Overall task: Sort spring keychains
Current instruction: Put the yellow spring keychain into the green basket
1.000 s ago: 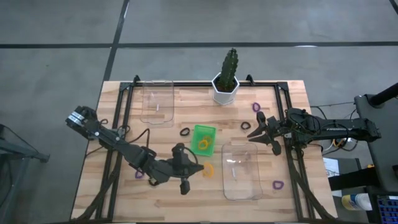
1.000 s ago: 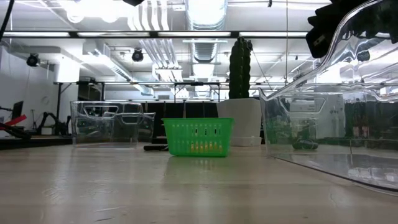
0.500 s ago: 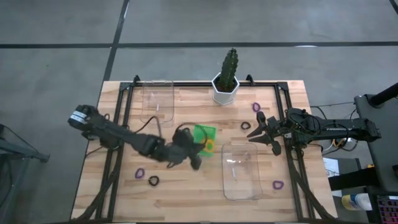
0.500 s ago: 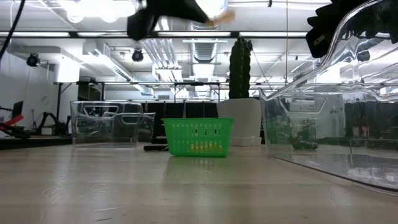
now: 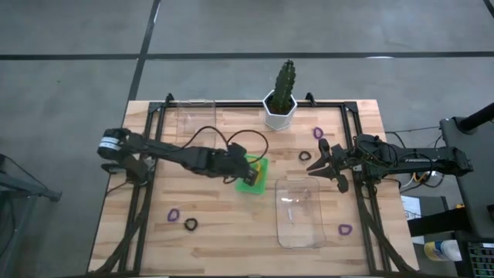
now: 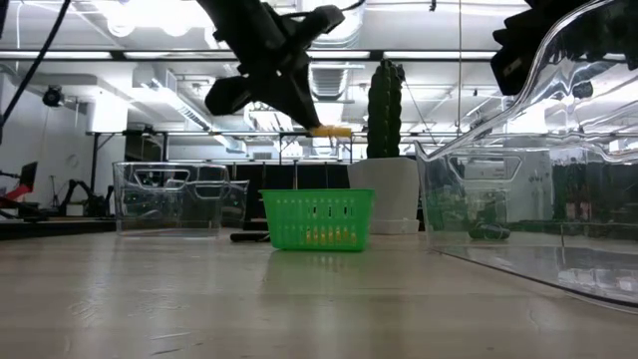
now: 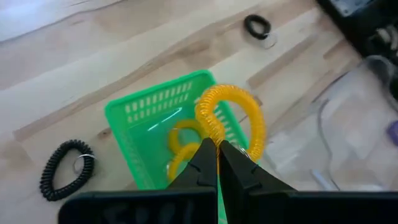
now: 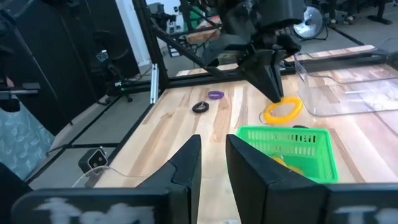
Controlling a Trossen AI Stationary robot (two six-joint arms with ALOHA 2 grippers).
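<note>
Two grippers: left gripper (image 7: 217,149) working, right gripper (image 8: 211,149) waiting past the basket.
Left fingers: pinching an orange keychain (image 7: 231,119) at their tips.
Green basket (image 7: 134,124): sitting directly beneath those tips, holding two more orange coils (image 7: 180,140).
Right fingers: standing slightly parted, gripping nothing.
Black keychain (image 7: 65,169): lying beside the basket.

Grey concrete floor (image 5: 77,46) (dark seams), bright ceiling lights (image 6: 169,12) overhead.
</note>
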